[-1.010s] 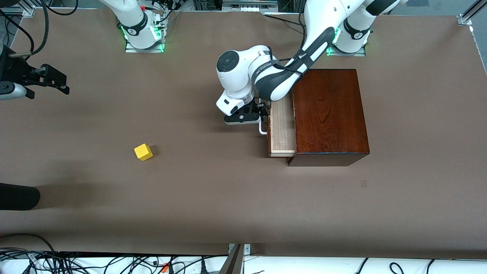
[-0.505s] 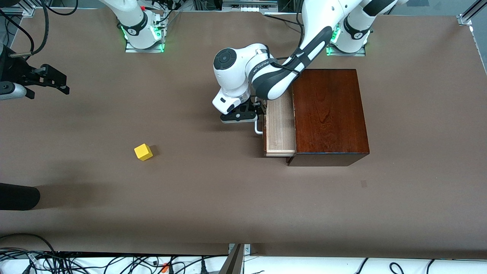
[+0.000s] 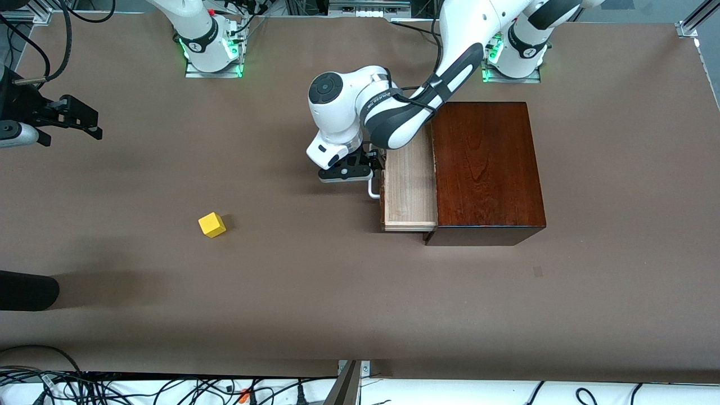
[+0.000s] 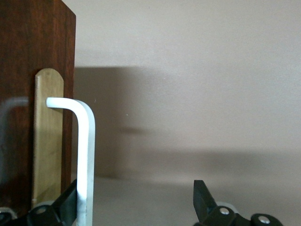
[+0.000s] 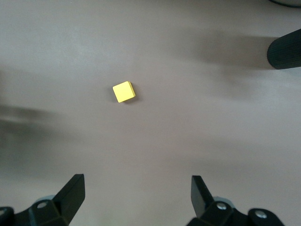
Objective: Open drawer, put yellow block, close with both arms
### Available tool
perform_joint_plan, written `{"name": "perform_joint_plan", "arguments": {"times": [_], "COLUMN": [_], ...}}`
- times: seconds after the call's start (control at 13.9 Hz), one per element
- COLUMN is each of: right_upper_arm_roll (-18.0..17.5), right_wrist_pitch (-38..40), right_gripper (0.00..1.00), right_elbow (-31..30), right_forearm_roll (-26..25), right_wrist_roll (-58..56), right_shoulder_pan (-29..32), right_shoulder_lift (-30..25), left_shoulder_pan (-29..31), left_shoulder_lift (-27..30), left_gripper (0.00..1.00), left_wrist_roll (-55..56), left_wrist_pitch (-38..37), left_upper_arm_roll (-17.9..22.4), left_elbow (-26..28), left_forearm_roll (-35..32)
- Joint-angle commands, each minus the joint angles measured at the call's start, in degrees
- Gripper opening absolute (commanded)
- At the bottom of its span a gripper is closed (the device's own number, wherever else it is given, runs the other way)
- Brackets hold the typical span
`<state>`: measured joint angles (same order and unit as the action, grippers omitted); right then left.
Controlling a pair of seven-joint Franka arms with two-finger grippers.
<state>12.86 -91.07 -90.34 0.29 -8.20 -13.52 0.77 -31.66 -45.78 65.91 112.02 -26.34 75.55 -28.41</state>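
The drawer stands partly pulled out of the dark mahogany box, its pale tray showing bare. My left gripper is open at the white handle. In the left wrist view one finger lies against the handle bar, between it and the dark drawer front, and the other finger stands well apart; the left gripper's span is wide. The yellow block lies on the table toward the right arm's end. My right gripper waits open and empty in the air; its wrist view shows the block below.
A black rounded object juts in at the table's edge nearer the front camera, at the right arm's end; it also shows in the right wrist view. The brown table spreads between block and drawer.
My left gripper has moved toward the right arm's end with the handle, and the drawer has slid farther out of the box. The right arm and the block have not moved.
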Motion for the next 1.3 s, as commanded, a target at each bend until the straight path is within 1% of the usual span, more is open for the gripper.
{"name": "perform_joint_plan", "arguments": {"times": [0.0,0.58,0.65,0.72,0.87,1.08,1.23], "right_upper_arm_roll": [-0.2,-0.2,-0.2,-0.2,-0.3,-0.4,-0.6], "right_wrist_pitch": [-0.3,-0.3,-0.8,-1.7,-3.2,-3.0,-3.3], "right_gripper": [1.00,1.00,1.00,1.00,1.00,1.00,1.00], "right_elbow": [-0.1,-0.1,0.0,0.0,0.1,-0.1,0.0], "right_forearm_roll": [0.0,0.1,0.1,0.1,0.1,0.1,0.1], "right_wrist_roll": [0.4,0.4,0.2,0.1,-0.1,0.6,0.1], "right_shoulder_pan": [0.4,0.4,0.4,0.3,0.3,-0.2,-0.3], "right_shoulder_lift": [-0.2,-0.2,-0.2,-0.1,0.8,1.3,1.9], "left_shoulder_pan": [-3.0,-2.5,-2.4,-2.3,-2.2,-1.9,0.5], "left_shoulder_lift": [-3.2,-2.0,-1.2,-0.8,1.0,4.8,10.2], "left_gripper": [1.00,1.00,1.00,1.00,1.00,1.00,1.00], "left_wrist_roll": [2.0,2.2,2.1,1.7,1.5,1.4,1.2], "left_wrist_pitch": [1.4,0.7,-0.2,-2.8,-6.9,-10.9,-15.1], "left_upper_arm_roll": [-1.1,-1.3,-1.3,-1.5,-2.0,-2.7,-2.7], "left_elbow": [-5.5,-5.6,-5.5,-5.5,-5.5,-5.0,-4.7], "left_forearm_roll": [2.2,2.1,2.1,2.1,2.4,4.9,8.9]}}
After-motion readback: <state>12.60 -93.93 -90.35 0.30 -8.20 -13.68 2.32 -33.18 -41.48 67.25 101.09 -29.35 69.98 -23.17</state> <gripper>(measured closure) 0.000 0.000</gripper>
